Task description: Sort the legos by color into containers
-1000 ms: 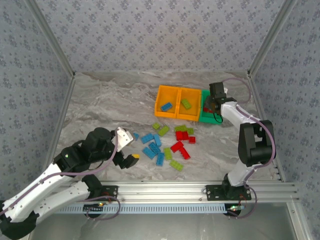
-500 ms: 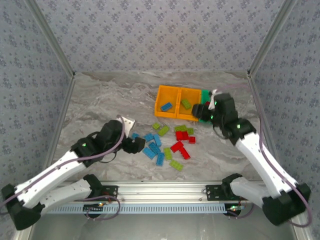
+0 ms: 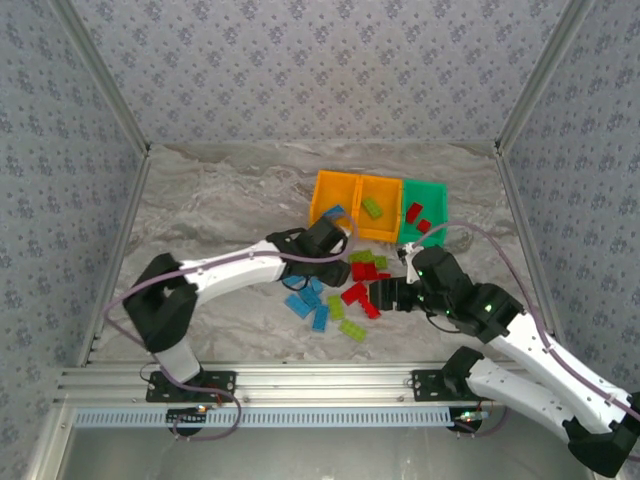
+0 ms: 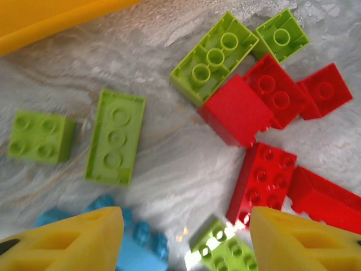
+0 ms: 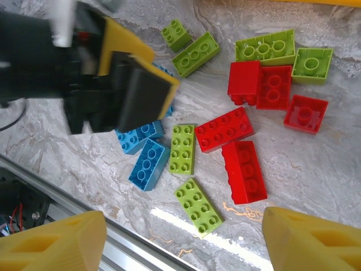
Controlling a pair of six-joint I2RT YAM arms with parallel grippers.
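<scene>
Far right on marble table (image 3: 220, 200) | left orange rectangular plastic bin (image 3: 337, 188): one blue brick (image 3: 334, 211) | middle orange bin (image 3: 385, 190): one lime brick (image 3: 372, 207) | green bin (image 3: 430, 195): two red bricks (image 3: 413, 212) | loose studded bricks (image 3: 335, 300) near centre | left gripper (image 4: 186, 237), right gripper (image 5: 186, 240): fingers apart, empty, over pile

A marbled table (image 3: 215, 195) bears scattered legos (image 3: 320, 318) and three containers (image 3: 380, 180).
</scene>
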